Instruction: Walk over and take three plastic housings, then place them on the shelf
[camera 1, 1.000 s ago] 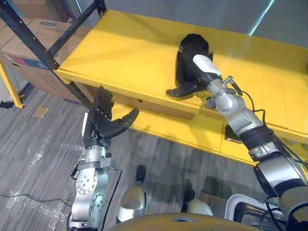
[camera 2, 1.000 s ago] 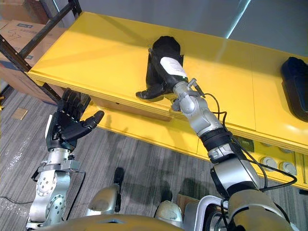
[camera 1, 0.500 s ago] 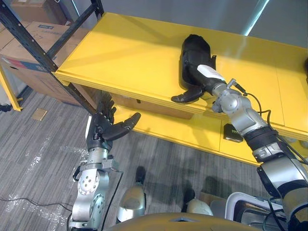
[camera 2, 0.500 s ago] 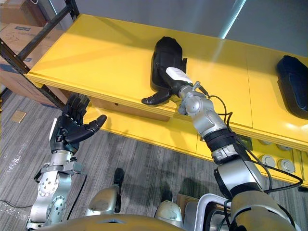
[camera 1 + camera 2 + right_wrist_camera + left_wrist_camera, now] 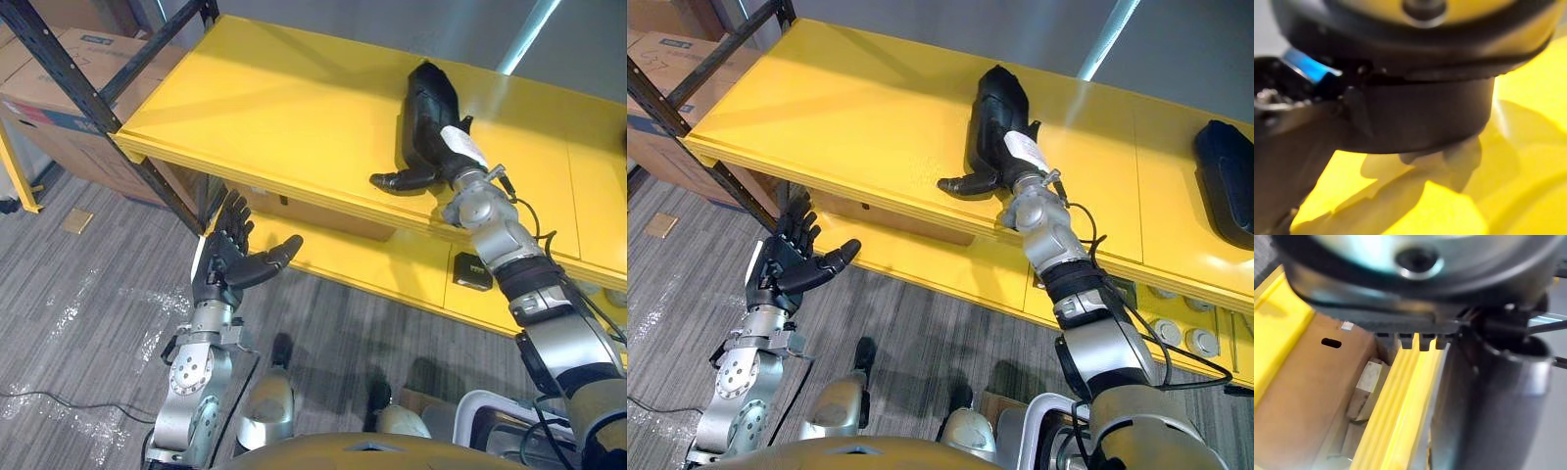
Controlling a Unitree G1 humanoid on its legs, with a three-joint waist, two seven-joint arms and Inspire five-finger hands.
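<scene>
- Step in hand, as I judge it: setting one plastic housing down on the shelf.
- The housing is a long black shell lying on the yellow top board, somewhat back from the front edge.
- The right hand reaches over the front edge and lies against the near end of the housing. It is dark on dark, so I cannot tell whether it grips the shell or only rests on it.
- A second housing sits on the same board, well apart to the robot's right. I count two up there, so a third looks to be outstanding.
- The left hand is spread wide, palm inward and holding nothing. It sits below the top board's edge, in front of the lower board.
- A cardboard box stands under the shelf's left end, clear of the work.
- To do it well:
  - Confirm the shell lies flat on the board before letting go.
  - Release fully, then draw the arm straight back along the housing's length so nothing catches and drags it toward the edge.
  - Lift the wrist over the front lip on the way out.
  - Keep the left hand low and out of the way.
- Risk: a sideways pull could spin the shell.
</scene>
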